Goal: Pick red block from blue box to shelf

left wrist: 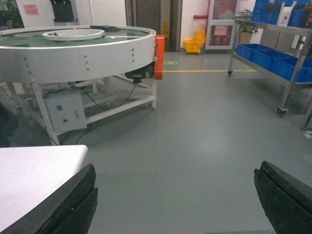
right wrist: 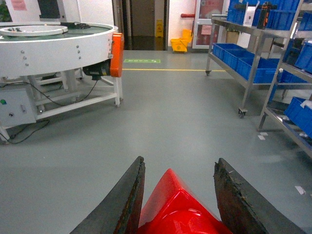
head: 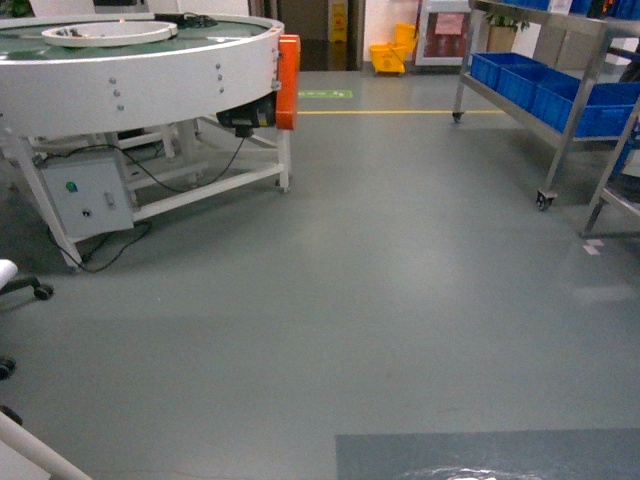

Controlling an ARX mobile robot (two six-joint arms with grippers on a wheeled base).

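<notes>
**Red block in right gripper, shelf far right**

Red block [right wrist: 178,209] sits clamped between the right gripper's [right wrist: 178,197] two fingers [right wrist: 124,204], bottom edge cut off by frame. Left gripper [left wrist: 175,200]: fingers wide apart, nothing between. One white surface [left wrist: 34,170] under left finger. Shelf [right wrist: 253,73] at right, holding several blue crates [right wrist: 243,58]; exact count unclear. One round conveyor table [head: 140,70] left. Blue boxes visible.

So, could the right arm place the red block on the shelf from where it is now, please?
Probably not yet: the right gripper holds the red block, but the shelf stands well off across open floor, nothing blocking.
</notes>
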